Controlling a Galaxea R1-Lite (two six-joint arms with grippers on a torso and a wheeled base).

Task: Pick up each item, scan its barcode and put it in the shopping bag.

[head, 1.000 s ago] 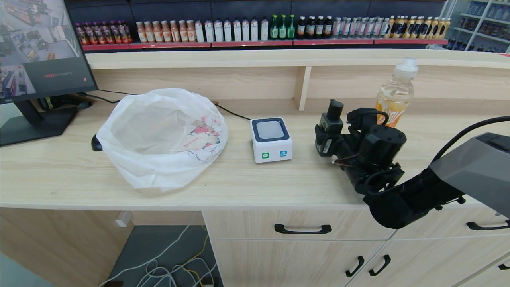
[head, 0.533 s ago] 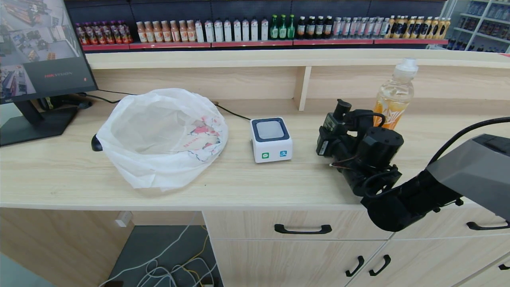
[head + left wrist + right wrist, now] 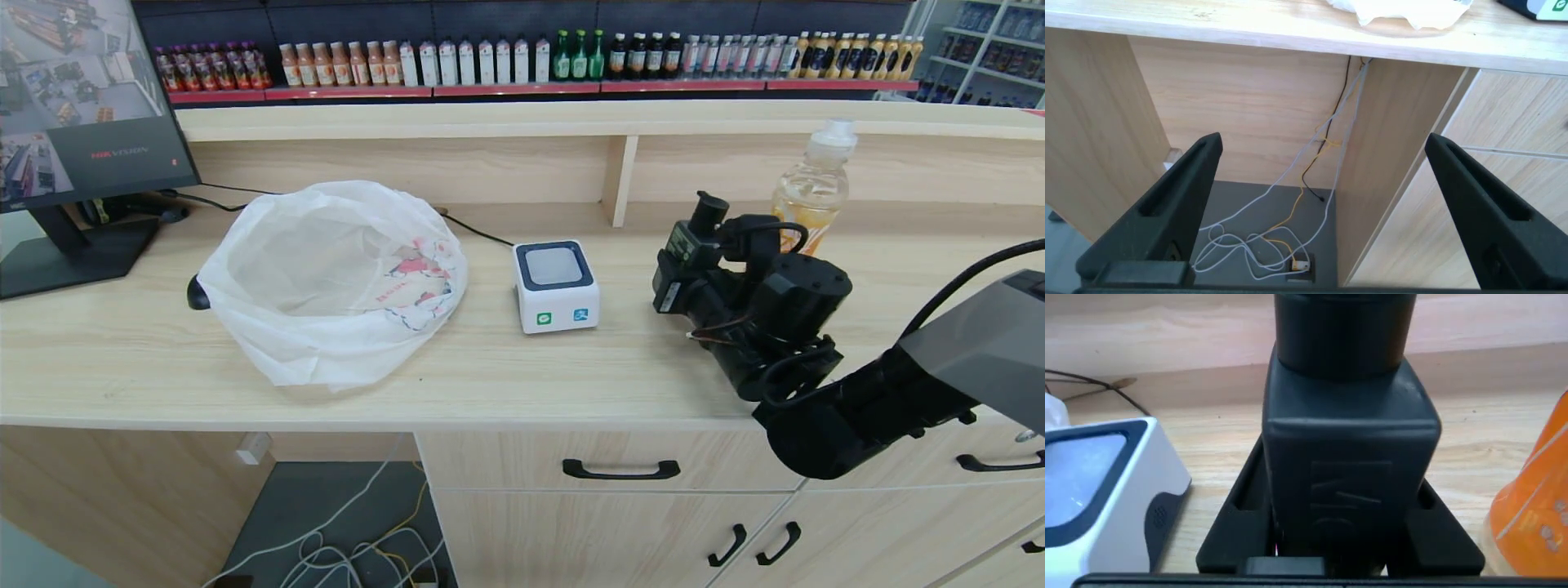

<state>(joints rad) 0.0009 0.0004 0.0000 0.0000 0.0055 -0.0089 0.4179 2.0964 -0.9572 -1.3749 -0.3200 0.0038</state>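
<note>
- Nearest to me, the left gripper (image 3: 1323, 212) hung low in front of the counter (image 3: 1208, 33), below its top. It was released and empty, its two fingers (image 3: 1167, 220) spread wide over a tangle of cables (image 3: 1266, 245) on the floor of the open bay.
- On the cabinet front under the worktop, black drawer handles (image 3: 620, 469) showed to the right of that bay.
- On the counter's left half sat the white shopping bag (image 3: 326, 278), slumped with its mouth open upward.
- Just to the bag's right, with a small gap between them, stood the scanner (image 3: 555, 286), a white cube with a dark-rimmed window facing up.
- Right of the scanner and clear of it, I had the right gripper (image 3: 1343, 461) clenched on a black container (image 3: 684, 260), square-bodied with a round cap. It was tilted, the cap leaning away from me and to the right, with a white label low on its side. I could not tell whether it touched the worktop.
- Behind the right arm, at the back of the counter, the bottle (image 3: 810, 192) stood upright. It was clear, with orange drink inside and a white cap, and the arm hid its lower part. In the right wrist view its orange label lay close beside the gripped container.
- At the far left a monitor (image 3: 82, 106) stood on its stand, and a dark lead (image 3: 473, 230) ran behind the bag toward the scanner.
- Farthest off, store shelves (image 3: 531, 61) carried a long row of drinks.
</note>
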